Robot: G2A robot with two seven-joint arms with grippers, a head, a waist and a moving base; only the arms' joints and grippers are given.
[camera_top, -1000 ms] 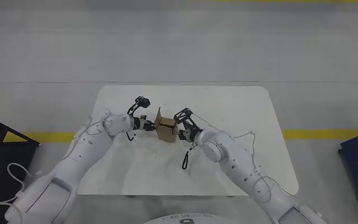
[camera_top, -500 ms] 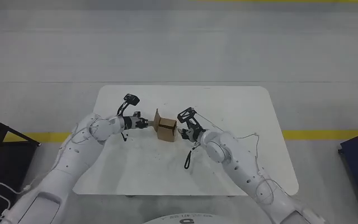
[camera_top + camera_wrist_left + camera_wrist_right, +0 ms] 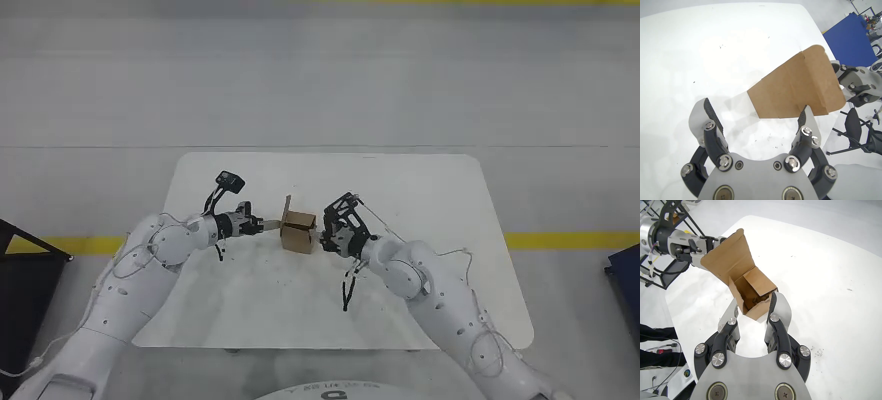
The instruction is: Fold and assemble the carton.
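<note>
**Carton (image 3: pixel 298 232) half-built, lid up, a gripper on either side**

Near the middle of the white table (image 3: pixel 420 200) the small brown carton sits squared up, its lid flap (image 3: pixel 728 255) standing over an open top. The right gripper (image 3: pixel 755 299) is drawn in narrow about the box's near corner, a pad seemingly against each wall. The left gripper (image 3: pixel 756 104) is spread wide just beside the flap's outer face, with one fingertip (image 3: pixel 805 111) at the flap's lower edge; whether it touches cannot be told.

The weak point looks to be that corner hold. A push on the flap from the left could swing or slide so light a box out of the pinch, or tip it over. A harder squeeze might buckle the thin walls. A lid driven down unevenly may crease at the hinge, and its tuck edge could land outside the front wall instead of inside.
</note>
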